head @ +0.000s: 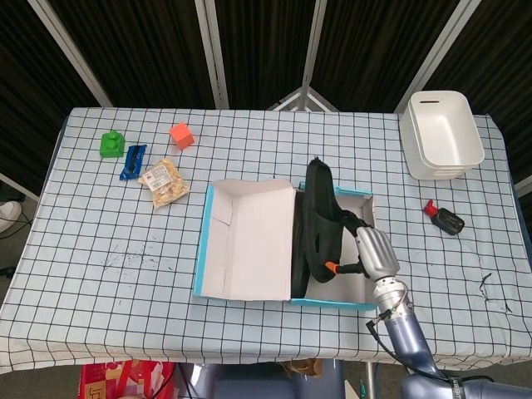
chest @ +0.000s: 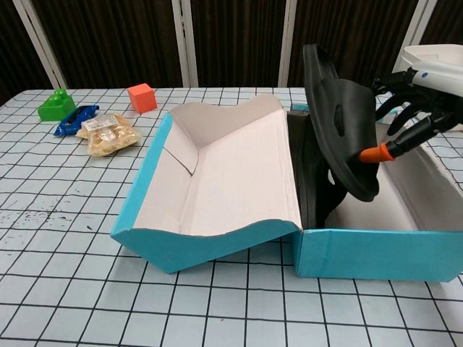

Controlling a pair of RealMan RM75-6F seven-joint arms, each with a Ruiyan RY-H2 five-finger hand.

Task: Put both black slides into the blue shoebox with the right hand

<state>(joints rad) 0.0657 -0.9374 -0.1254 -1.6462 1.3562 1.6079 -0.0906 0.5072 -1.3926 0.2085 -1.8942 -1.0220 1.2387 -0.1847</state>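
Observation:
The blue shoebox [head: 332, 302] [chest: 376, 253] lies open mid-table, its white-lined lid [head: 249, 241] [chest: 224, 173] folded out to the left. One black slide [head: 298, 253] [chest: 309, 181] stands on its edge inside the box, against the left wall. My right hand [head: 374, 253] [chest: 423, 90] grips the second black slide [head: 318, 218] [chest: 340, 123] from the right. It holds the slide upright on its edge over the box, just right of the first slide. Its lower end dips below the box rim. My left hand shows in neither view.
Stacked white bins [head: 440, 133] sit at the far right corner, with a red-and-black tool [head: 445, 218] in front of them. At the far left lie an orange cube [head: 181, 135], a green block [head: 110, 144], a blue object [head: 132, 161] and a snack bag [head: 164, 183].

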